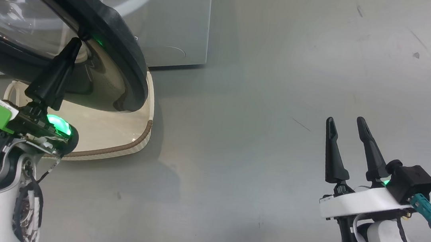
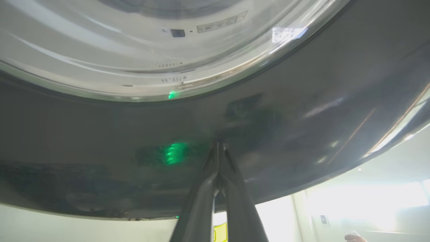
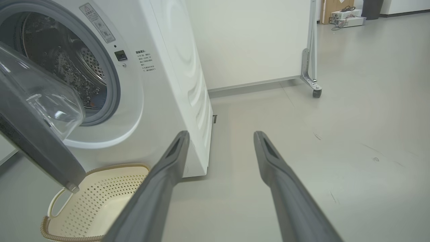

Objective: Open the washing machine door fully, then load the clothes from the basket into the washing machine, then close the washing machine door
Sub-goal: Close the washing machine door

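Grey floor point(image 1: 283, 84) before the washing machine point(image 3: 161, 84). Half-open washing machine door point(image 1: 120, 35) out front, empty-looking basket point(image 3: 100, 201) at its foot. Clenched left gripper point(image 1: 74, 44), tips touching the door's black rim. Spread right gripper point(image 1: 345, 119) off to its side. Probably closing: push slowly, straight toward the washing machine.

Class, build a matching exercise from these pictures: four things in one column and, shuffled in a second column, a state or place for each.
1 left gripper
2 right gripper
3 basket
4 washing machine door

A open, above the floor
B swung out over the basket
C shut, tips against the door's black rim
D on the floor, under the door

Pairs: 1-C, 2-A, 3-D, 4-B
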Tool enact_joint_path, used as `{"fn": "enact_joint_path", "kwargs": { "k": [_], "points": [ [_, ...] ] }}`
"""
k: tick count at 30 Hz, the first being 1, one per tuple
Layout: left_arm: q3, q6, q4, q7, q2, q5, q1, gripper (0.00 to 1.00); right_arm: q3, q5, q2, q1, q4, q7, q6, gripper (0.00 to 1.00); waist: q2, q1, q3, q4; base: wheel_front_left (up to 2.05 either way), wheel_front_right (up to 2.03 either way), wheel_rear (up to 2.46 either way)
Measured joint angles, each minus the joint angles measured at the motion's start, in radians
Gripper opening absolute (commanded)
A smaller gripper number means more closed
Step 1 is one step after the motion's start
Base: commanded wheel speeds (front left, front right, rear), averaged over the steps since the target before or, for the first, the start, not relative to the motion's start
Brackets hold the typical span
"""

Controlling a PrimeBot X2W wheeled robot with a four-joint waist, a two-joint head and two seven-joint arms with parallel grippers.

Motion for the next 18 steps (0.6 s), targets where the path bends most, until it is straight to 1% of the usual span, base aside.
{"fn": "enact_joint_path", "kwargs": {
  "k": [9,18],
  "points": [
    [0.024,0.000,0.030,-0.063,-0.002,-0.006,0.009,0.00,-0.016,0.001,0.001,0.000,0.006,0.000,0.000,1.00,0.0000,0.0000,-0.033,0.016,0.00,0.00,0.00],
    [0.054,0.000,0.032,-0.123,-0.003,-0.026,0.084,0.00,-0.022,0.001,0.002,0.002,0.017,0.000,0.000,1.00,0.0000,0.0000,-0.089,0.043,0.00,0.00,0.00]
  ]
}}
